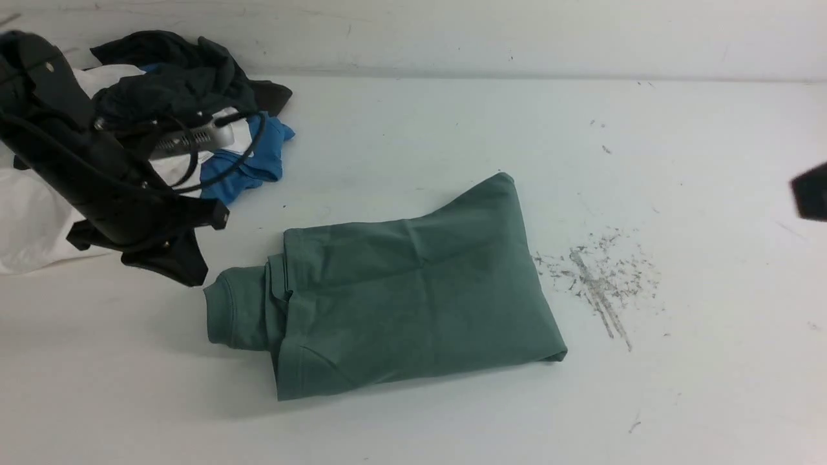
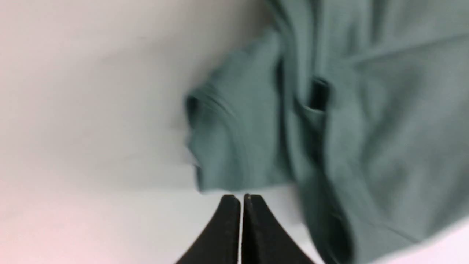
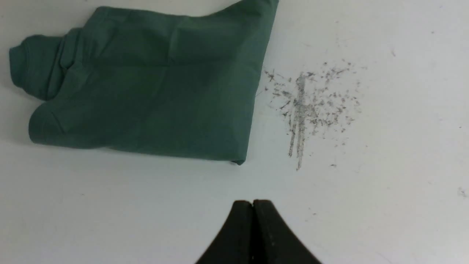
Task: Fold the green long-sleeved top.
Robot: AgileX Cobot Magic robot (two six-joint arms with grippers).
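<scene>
The green long-sleeved top lies folded into a compact rectangle in the middle of the white table, with a ribbed cuff end sticking out at its left side. My left gripper hovers just left of that cuff, shut and holding nothing. In the left wrist view its closed tips sit a little off the cuff, not touching it. My right gripper shows only as a dark tip at the far right edge. In the right wrist view it is shut and empty, well off the top.
A pile of dark garments, a blue one and a white one lies at the back left, behind my left arm. Grey scuff marks mark the table right of the top. The back wall bounds the table.
</scene>
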